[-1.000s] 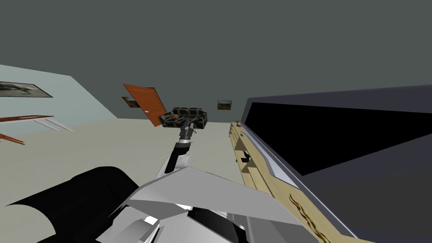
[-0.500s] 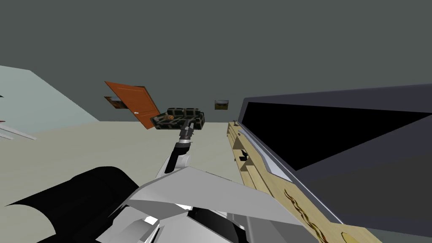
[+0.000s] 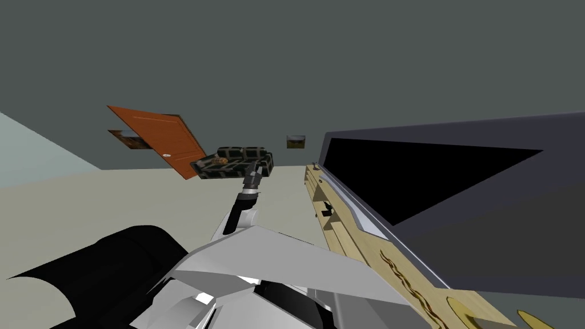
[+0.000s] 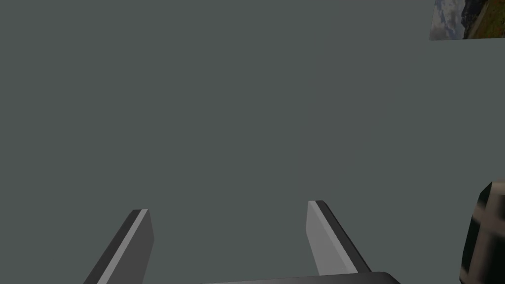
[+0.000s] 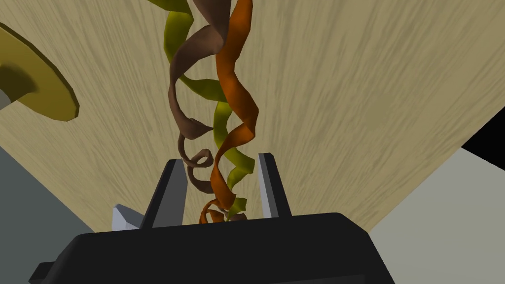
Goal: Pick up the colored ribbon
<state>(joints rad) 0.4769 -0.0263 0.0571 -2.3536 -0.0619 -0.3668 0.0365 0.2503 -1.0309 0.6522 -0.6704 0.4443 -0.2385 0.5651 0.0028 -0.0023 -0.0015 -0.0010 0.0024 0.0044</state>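
**A:** Orange, brown and yellow-green strands, that's the ribbon. It lies curled on the wood top.

**B:** Right gripper?

**A:** Jaws drawn in, pinching the ribbon. The near curls sit between the fingers, with brown against one blade and yellow-green just beside the other. Orange runs down the middle.

**B:** And the rest of it?

**A:** It runs straight out past the tips, the three strands twisting round each other.

**B:** Is it off the wood yet?

**A:** Cannot tell.

**B:** Anything near the jaws?

**A:** A yellow disc on the same top. It's out to the brown-strand side, ahead of the tips and apart from the ribbon.

**B:** Left gripper?

**A:** Raised out in front, well apart from the ribbon. Jaws are spread wide.

**B:** Does the head view match?

**A:** Yes. The ribbon is a thin wavy line on the wood top, off to the robot's right.
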